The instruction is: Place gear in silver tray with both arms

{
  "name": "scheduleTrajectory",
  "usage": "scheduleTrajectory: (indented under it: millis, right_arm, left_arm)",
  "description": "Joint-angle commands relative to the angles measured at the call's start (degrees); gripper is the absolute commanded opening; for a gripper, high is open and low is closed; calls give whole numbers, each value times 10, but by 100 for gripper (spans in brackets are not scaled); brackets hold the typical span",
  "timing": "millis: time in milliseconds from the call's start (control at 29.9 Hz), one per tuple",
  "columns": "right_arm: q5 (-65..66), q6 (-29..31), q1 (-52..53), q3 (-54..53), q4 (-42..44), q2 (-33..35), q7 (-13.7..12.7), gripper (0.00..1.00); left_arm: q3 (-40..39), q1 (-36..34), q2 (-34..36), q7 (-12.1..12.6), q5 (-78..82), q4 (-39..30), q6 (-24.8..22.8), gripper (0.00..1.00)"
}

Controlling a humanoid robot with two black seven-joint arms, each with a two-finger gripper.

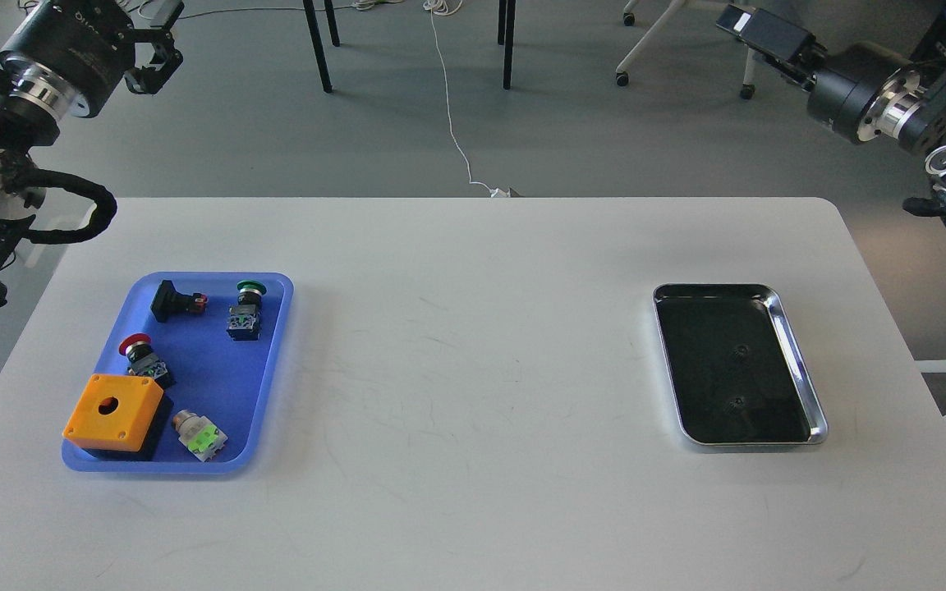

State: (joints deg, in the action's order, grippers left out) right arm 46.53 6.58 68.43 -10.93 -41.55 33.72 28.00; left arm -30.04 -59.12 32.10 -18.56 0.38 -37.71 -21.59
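Left gripper [157,53] fingers apart; right gripper [756,29] state unclear; shiny rounded silver tray [801,361] bare.

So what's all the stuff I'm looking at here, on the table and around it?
table: 1, white, fills most of the view
blue tray: 1, blue plastic, table's left side
orange box: 1, orange with a round hole, near corner of the blue tray
push-button parts: 4 in the blue tray; black, green-capped, red-capped, silver with light green
silver tray: 1, shiny metal with dark bottom, table's right side, nothing in it
white cable: 1, on the grey floor beyond the table
chair and table legs: several, black and white, far floor
left gripper: 1, black, raised top left
right gripper: 1, black, raised top right
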Motion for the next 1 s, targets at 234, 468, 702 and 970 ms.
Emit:
scheduleTrajectory:
  millis: [234,468,702,970]
  right_arm:
    - [-271,1,-26,-51,-2,-16,0,99]
    - [-443,28,-33,-81,0,-19,0,99]
    - [-602,109,-56,-94,1,-24,0,99]
    - [-637,138,-136,-244,10,-84,-24,99]
  left_arm:
    - [-106,3,-93,5,-59,33,1,98]
    - [-110,18,-110,6,-106,34,-3,98]
    - [-135,36,-119,35,-154,32,-3,98]
    - [-134,40,-118,41,-161,33,-20,98]
